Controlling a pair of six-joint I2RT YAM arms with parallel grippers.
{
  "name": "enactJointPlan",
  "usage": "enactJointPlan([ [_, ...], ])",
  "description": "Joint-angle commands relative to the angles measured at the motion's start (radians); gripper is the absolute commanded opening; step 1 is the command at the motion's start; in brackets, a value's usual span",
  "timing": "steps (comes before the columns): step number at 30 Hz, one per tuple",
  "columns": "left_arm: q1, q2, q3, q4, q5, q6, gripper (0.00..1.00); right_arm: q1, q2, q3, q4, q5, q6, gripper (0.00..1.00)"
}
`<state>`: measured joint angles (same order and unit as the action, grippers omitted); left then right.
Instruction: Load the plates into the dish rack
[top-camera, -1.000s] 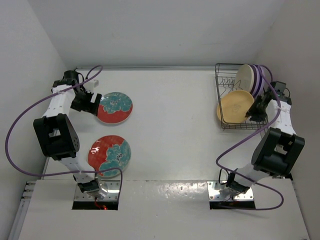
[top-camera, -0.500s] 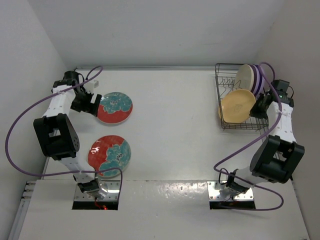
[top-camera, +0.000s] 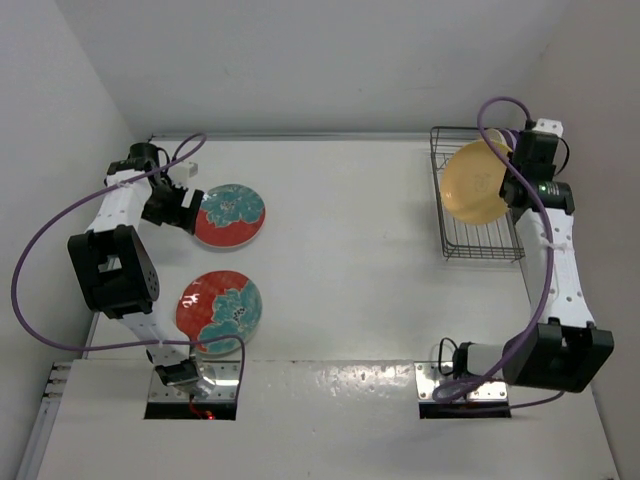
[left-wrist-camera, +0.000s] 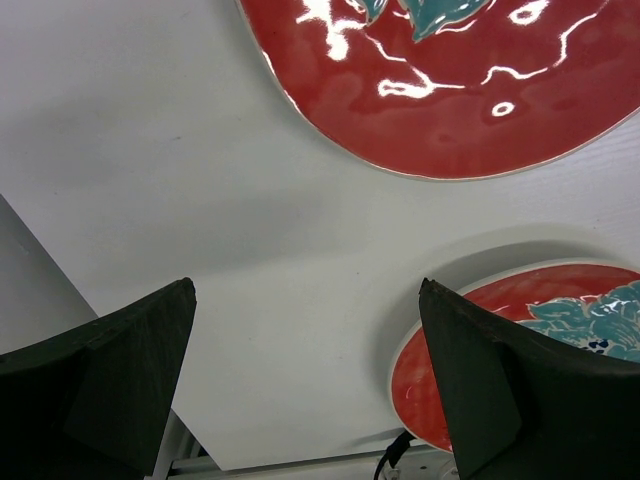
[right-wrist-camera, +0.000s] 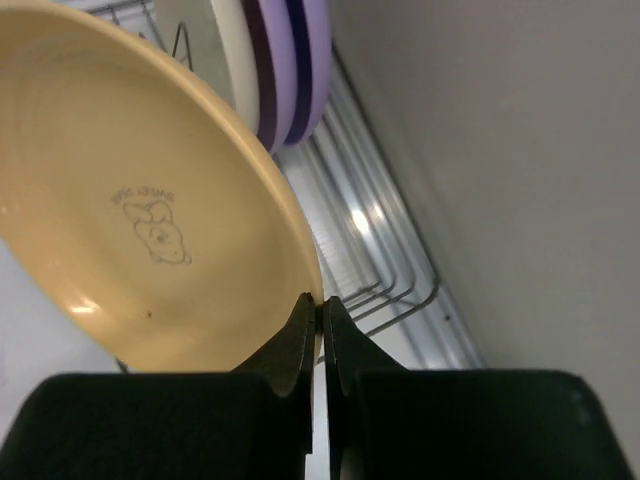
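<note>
My right gripper (top-camera: 506, 186) is shut on the rim of the orange-yellow plate (top-camera: 476, 182) and holds it tilted above the dish rack (top-camera: 480, 240). In the right wrist view the closed gripper (right-wrist-camera: 321, 304) pinches this plate (right-wrist-camera: 140, 220). Behind it, a cream plate (right-wrist-camera: 210, 60) and two lilac plates (right-wrist-camera: 300, 70) stand in the rack (right-wrist-camera: 390, 250). My left gripper (top-camera: 188, 209) is open and empty at the left edge of a red floral plate (top-camera: 230, 215). A second red floral plate (top-camera: 219, 310) lies nearer. The left wrist view shows the open gripper (left-wrist-camera: 305, 290) above bare table, with both red plates (left-wrist-camera: 450, 90) (left-wrist-camera: 540, 330).
The white side wall (right-wrist-camera: 520, 150) runs close along the rack's right side. A purple cable (top-camera: 490, 110) loops over the rack's back corner. The left wall stands close to the left arm (top-camera: 120, 200).
My right gripper has lifted the orange-yellow plate up from the rack's front part and carried it toward the back. The left arm has not moved.
</note>
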<state>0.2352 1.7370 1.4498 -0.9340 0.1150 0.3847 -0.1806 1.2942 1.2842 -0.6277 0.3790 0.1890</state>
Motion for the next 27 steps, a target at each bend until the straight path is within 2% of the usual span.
enactJointPlan([
  [1, -0.010, 0.010, 0.000, 0.001, -0.005, 0.005, 0.98, 0.073, 0.019, 0.096, 0.129, 0.277, -0.101, 0.00],
  [8, -0.010, 0.019, 0.000, 0.001, -0.005, -0.004, 0.98, 0.168, 0.125, 0.110, 0.350, 0.593, -0.224, 0.00],
  [9, -0.010, 0.019, 0.000, 0.001, -0.005, -0.004, 0.98, 0.173, 0.140, 0.093, 0.426, 0.612, -0.233, 0.00],
  [17, -0.010, 0.019, -0.019, 0.001, -0.014, -0.004, 0.98, 0.210, 0.278, 0.133, 0.606, 0.716, -0.376, 0.00],
  [22, -0.010, 0.039, -0.019, 0.001, -0.014, -0.004, 0.98, 0.247, 0.352, 0.126, 0.776, 0.782, -0.568, 0.00],
  [25, -0.010, 0.039, -0.019, 0.001, -0.005, -0.004, 0.98, 0.266, 0.401, 0.093, 0.993, 0.828, -0.711, 0.00],
  [27, -0.010, 0.048, -0.019, 0.001, -0.005, 0.005, 0.98, 0.283, 0.424, 0.086, 1.034, 0.840, -0.772, 0.00],
])
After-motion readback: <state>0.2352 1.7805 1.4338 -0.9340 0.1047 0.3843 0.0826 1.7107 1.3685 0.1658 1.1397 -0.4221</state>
